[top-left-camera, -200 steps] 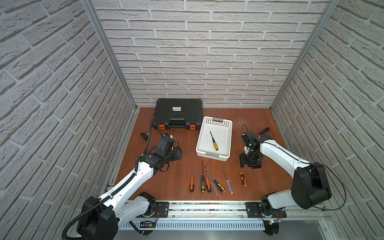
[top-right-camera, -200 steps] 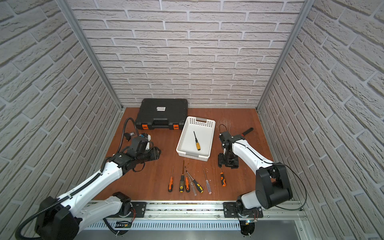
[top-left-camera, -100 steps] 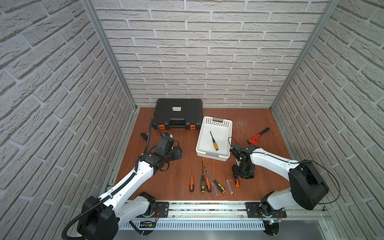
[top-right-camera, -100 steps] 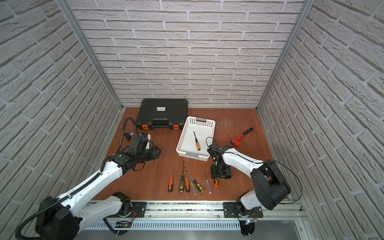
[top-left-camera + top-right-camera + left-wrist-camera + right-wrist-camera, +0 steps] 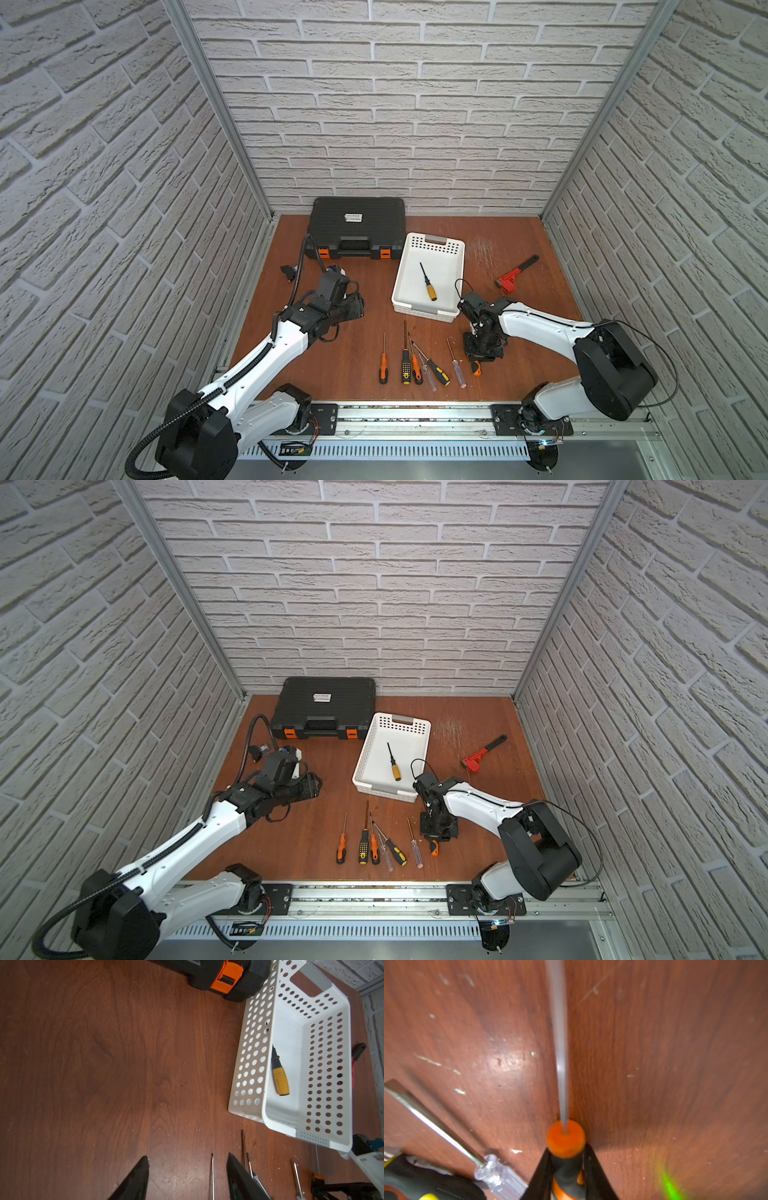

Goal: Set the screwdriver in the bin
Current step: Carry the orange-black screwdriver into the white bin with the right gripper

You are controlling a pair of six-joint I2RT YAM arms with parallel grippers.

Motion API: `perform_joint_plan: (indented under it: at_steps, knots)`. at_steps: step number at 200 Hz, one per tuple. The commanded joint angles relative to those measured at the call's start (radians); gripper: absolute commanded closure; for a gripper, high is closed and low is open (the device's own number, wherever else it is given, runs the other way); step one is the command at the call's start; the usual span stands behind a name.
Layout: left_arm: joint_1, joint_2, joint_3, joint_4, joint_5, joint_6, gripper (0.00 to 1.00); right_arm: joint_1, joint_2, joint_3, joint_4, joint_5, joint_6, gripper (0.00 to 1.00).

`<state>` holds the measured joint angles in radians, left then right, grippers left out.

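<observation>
Lower centre, the right pincer (image 5: 566, 1148) is clamped on the screwdriver (image 5: 565, 1136): best to lift straight up, avoiding the clear-handled tool (image 5: 500, 1174), before swinging toward the bin (image 5: 415, 312).

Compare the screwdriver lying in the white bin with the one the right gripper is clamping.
The yellow-handled screwdriver has a dark shaft; the orange-and-black screwdriver has a silvery one. The yellow-handled screwdriver lies loose in the bin; the right gripper is shut on the orange-and-black screwdriver's handle. Both have one straight shaft.
</observation>
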<state>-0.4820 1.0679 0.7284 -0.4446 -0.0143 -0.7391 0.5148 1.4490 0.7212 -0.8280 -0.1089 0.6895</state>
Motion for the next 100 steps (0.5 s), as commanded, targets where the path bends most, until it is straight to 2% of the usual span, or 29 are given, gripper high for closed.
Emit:
perform_joint_plan:
  at_steps: [1,12,37,67,100]
  knots:
    - [0.008,0.015,0.045,-0.005,-0.013,-0.006,0.39,0.008,0.014,-0.063,0.101,-0.064,0.045,0.89]
    - [0.008,0.019,0.052,-0.009,-0.013,-0.004,0.39,0.008,0.019,-0.058,0.096,-0.058,0.044,0.94]
    - [0.008,0.022,0.064,-0.023,-0.017,-0.001,0.39,0.002,-0.002,-0.024,0.034,0.004,0.026,0.94]
    - [0.008,0.021,0.072,-0.037,-0.034,-0.008,0.39,-0.047,-0.1,0.026,-0.048,0.057,0.002,0.94]
    - [0.008,0.008,0.097,-0.079,-0.053,-0.018,0.39,-0.109,-0.16,0.2,-0.148,0.086,-0.067,0.95]
